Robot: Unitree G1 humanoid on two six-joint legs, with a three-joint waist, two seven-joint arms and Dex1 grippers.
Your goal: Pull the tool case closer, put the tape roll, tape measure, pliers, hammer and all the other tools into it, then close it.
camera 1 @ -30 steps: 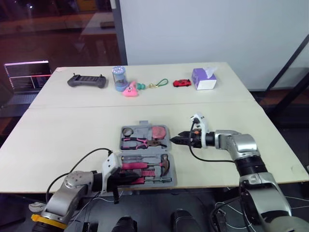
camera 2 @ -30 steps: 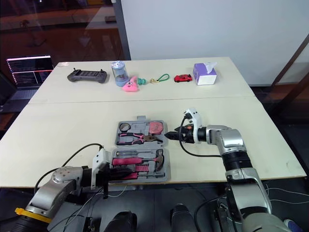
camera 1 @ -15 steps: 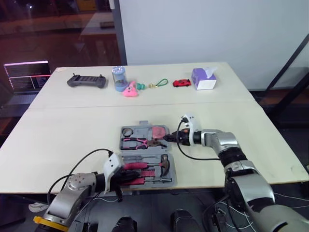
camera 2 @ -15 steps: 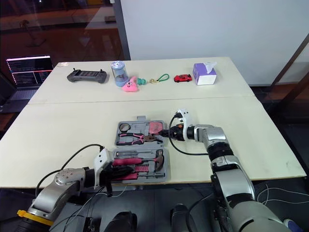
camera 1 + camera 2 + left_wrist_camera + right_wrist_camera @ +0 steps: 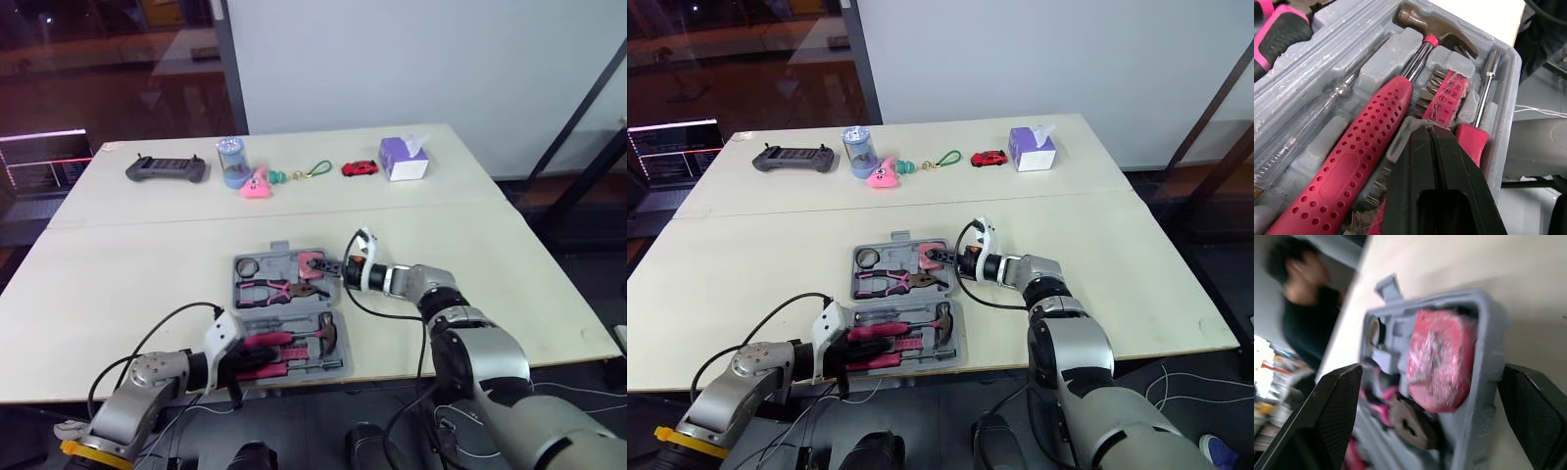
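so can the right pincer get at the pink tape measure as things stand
Probably yes: the right pincer is open at the far right edge of the tool case, with the tape measure just ahead in its slot and nothing lying between them.

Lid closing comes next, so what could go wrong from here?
1. The right gripper, open, reaches over the far half of the tool case at the tape measure; folding that half could trap it.
2. The left gripper, shut, sits among the hammer and bits in the near half; it may dislodge them.
3. The case lies near the table edge; a push might slide it off.
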